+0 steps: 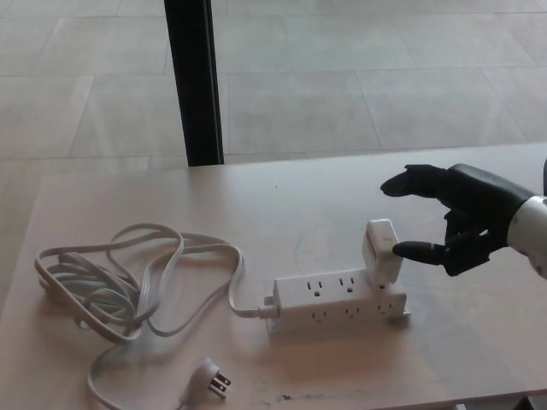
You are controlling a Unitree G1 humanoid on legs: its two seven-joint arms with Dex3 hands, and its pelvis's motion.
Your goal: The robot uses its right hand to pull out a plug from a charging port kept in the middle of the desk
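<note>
A white power strip (pixel 340 301) lies in the middle of the pale desk (pixel 479 342). A white block-shaped plug (pixel 381 250) stands upright in its right end. My right hand (pixel 457 217) is open just to the right of the plug. Its lower finger (pixel 420 252) reaches to the plug's right side, and the upper finger (pixel 412 182) hovers above and behind the plug. Whether the lower finger touches the plug I cannot tell. My left hand does not show.
The strip's white cord (pixel 120 286) lies in loose loops at the left of the desk, ending in a flat plug (pixel 209 377) near the front edge. A black post (pixel 193 81) stands behind the desk's far edge, with tiled floor beyond.
</note>
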